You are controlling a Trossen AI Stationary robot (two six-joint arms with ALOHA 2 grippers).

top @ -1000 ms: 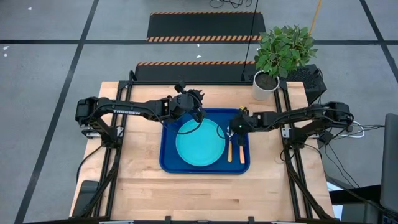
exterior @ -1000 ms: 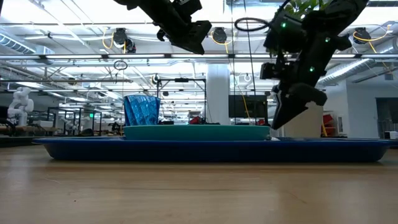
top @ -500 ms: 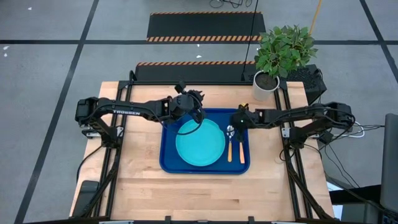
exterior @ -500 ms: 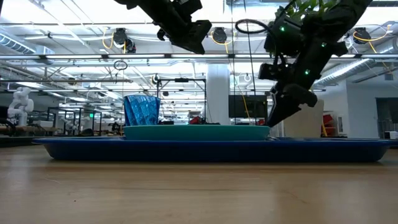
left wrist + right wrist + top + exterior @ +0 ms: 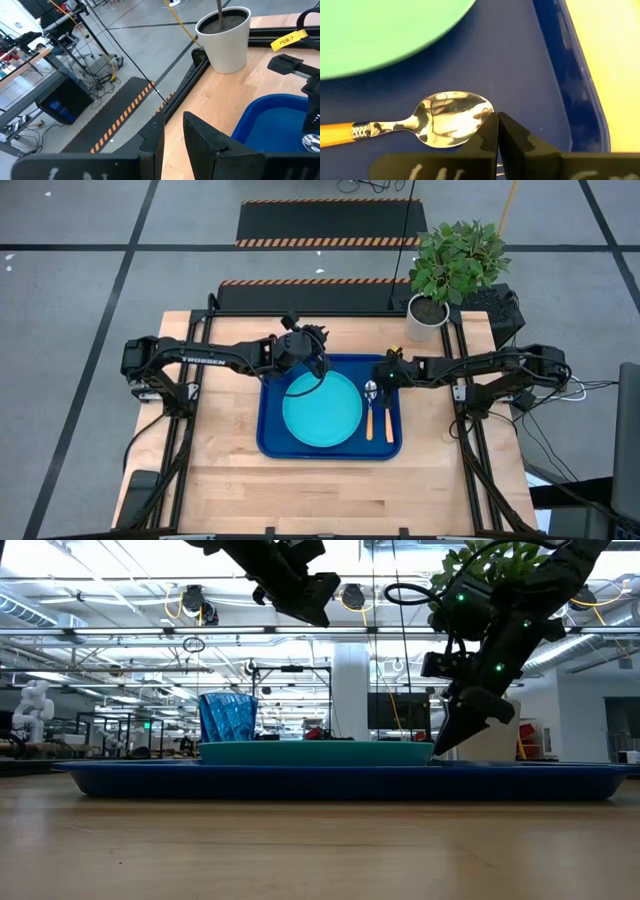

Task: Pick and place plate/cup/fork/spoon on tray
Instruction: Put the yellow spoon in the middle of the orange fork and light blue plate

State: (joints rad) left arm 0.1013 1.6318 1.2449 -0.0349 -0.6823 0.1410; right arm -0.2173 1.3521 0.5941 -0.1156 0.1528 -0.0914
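The dark blue tray (image 5: 268,448) lies mid-table. On it rest the cyan plate (image 5: 322,410), the orange-handled spoon (image 5: 369,412) and the fork (image 5: 388,422) side by side to the plate's right. The blue cup (image 5: 228,718) stands at the tray's far left. My right gripper (image 5: 497,120) is shut, and its tips stand low at the far tip of the spoon's bowl (image 5: 452,117). My left gripper (image 5: 173,120) hangs high over the tray's far left corner, slightly open with nothing between its fingers. My right gripper's shut fingertips (image 5: 490,125) slant down from the table's far right to the rim of the spoon's bowl (image 5: 481,111). I cannot tell whether they touch it. The spoon lies flat on the tray floor.
A white plant pot (image 5: 427,320) stands at the table's far right corner, behind my right arm. Bare wooden table (image 5: 320,490) spreads out in front of the tray and to both sides of it.
My right gripper, shut throughout, has drawn back a little toward the table's far right, uncovering the spoon's bowl, which it hid a second ago. The spoon and fork lie where they were.
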